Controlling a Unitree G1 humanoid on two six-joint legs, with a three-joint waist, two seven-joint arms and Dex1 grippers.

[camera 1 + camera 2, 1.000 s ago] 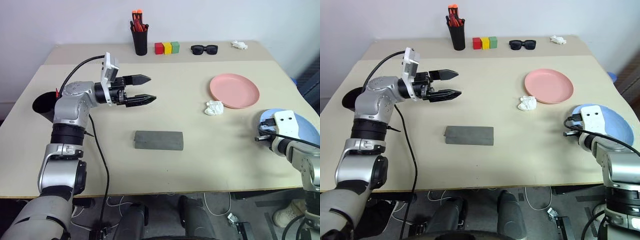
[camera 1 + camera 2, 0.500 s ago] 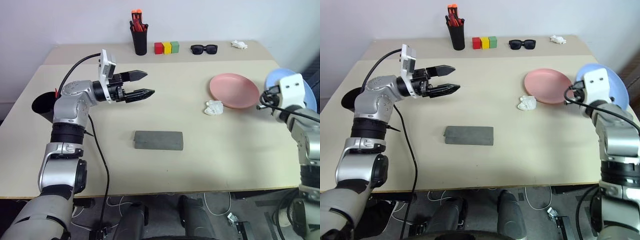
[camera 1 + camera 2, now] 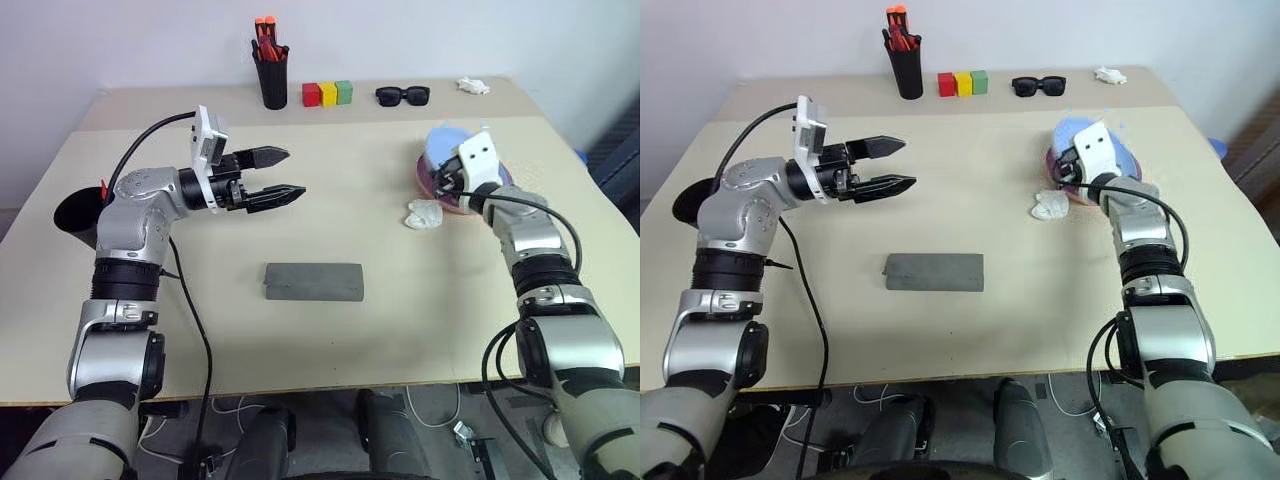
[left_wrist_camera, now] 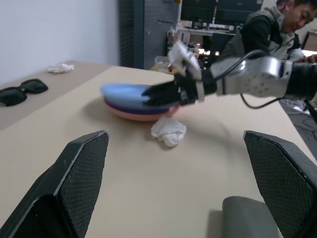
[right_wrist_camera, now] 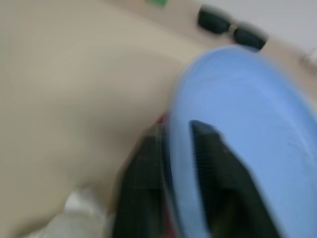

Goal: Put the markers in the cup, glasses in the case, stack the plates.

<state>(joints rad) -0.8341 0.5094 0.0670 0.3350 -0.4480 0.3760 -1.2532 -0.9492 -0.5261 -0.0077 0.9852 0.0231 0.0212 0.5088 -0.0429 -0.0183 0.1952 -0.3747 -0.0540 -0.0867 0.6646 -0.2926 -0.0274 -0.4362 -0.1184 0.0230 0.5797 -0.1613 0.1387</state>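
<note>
1. The grey case (image 3: 314, 281) lies shut on the bench (image 3: 300, 340), nearest.
2. The left end effector (image 3: 285, 172) hovers above the bench with fingers spread wide, holding nothing.
3. The right end effector (image 4: 159, 93) has its fingers either side of the blue plate's (image 4: 124, 92) rim, the plate held over the pink plate (image 4: 141, 115); a crumpled tissue (image 3: 424, 213) is just beside.
4. The black cup (image 3: 78, 211) stands at the left edge.

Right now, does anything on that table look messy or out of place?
A crumpled white tissue lies loose beside the pink plate. The blue plate is still held slightly off-centre above the pink plate, overhanging one side.
</note>
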